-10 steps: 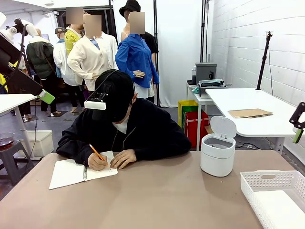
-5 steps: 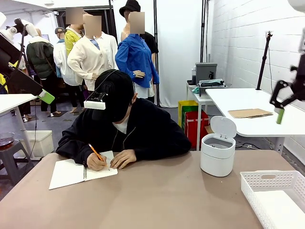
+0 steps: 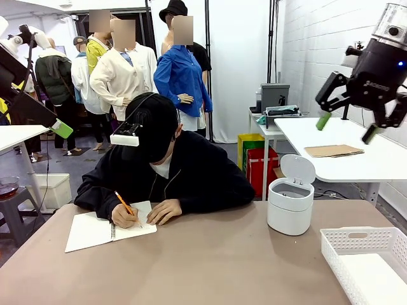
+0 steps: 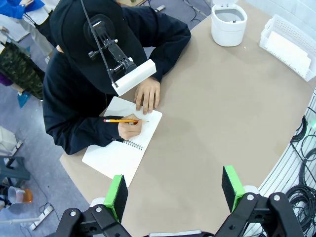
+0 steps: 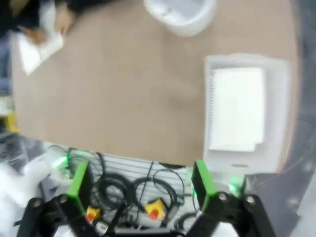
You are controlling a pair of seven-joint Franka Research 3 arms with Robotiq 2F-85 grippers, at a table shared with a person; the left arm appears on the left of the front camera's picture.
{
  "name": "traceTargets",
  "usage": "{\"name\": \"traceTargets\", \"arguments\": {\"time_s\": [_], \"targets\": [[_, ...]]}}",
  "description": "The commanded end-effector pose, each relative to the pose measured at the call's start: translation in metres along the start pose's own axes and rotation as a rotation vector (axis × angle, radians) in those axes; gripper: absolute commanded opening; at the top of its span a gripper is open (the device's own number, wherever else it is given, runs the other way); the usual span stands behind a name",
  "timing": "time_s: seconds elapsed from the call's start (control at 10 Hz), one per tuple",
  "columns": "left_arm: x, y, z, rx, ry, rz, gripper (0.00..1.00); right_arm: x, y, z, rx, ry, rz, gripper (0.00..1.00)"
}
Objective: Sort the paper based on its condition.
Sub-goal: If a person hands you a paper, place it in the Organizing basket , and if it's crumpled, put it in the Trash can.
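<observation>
White paper (image 5: 236, 108) lies flat in the white basket (image 5: 247, 61), with a row of torn holes along one edge; it also shows in the left wrist view as paper (image 4: 288, 49). My right gripper (image 3: 346, 127) hangs open and empty high above the table's right side. From above, my right gripper (image 5: 140, 183) looks down on the table's near edge. My left gripper (image 4: 174, 191) is open and empty high over the near left edge. One of its green pads (image 3: 62, 129) shows at the far left.
A person sits at the far side writing with a pencil (image 4: 121, 120) in an open spiral notebook (image 4: 118, 150), one hand (image 4: 147, 95) flat on the page. The white bin (image 4: 228, 22) stands open beside the basket (image 4: 279, 24). Bare tabletop (image 3: 210, 260) lies between notebook and basket.
My right arm has swung up and inward from the right edge to high above the table's near edge, gripper still open. The person keeps writing. The left arm has not moved.
</observation>
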State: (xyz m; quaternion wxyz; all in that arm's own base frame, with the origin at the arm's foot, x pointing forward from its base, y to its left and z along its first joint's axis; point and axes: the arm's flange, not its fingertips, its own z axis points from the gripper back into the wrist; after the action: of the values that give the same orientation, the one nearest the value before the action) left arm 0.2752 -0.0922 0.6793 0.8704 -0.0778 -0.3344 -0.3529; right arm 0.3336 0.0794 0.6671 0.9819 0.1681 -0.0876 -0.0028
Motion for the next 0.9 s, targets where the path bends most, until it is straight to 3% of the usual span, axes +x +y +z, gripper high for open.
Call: {"name": "traceTargets", "arguments": {"time_s": [0.0,0.1,0.2,0.5,0.6,0.7,0.8], "targets": [[-0.001,0.0,0.001,-0.002,0.001,0.0,1.0,-0.025,0.005,-0.029,-0.012,0.007,0.209,1.0],[-0.001,0.0,0.001,-0.002,0.001,0.0,1.0,-0.016,0.007,-0.035,-0.037,0.092,0.054,1.0],[-0.001,0.0,0.001,-0.002,0.001,0.0,1.0,-0.011,0.009,-0.012,0.003,0.003,0.114,1.0],[-0.001,0.0,0.001,-0.002,0.001,0.0,1.0,-0.017,0.011,-0.02,-0.001,0.025,0.127,1.0],[-0.001,0.0,0.001,-0.002,0.001,0.0,1.0,-0.034,0.017,-0.037,0.029,-0.023,0.342,1.0],[-0.001,0.0,0.001,-0.002,0.001,0.0,1.0,-0.037,0.024,-0.044,0.024,-0.084,0.445,1.0],[-0.001,0.0,0.001,-0.002,0.001,0.0,1.0,-0.035,0.032,-0.045,0.02,-0.208,0.59,1.0]]}}
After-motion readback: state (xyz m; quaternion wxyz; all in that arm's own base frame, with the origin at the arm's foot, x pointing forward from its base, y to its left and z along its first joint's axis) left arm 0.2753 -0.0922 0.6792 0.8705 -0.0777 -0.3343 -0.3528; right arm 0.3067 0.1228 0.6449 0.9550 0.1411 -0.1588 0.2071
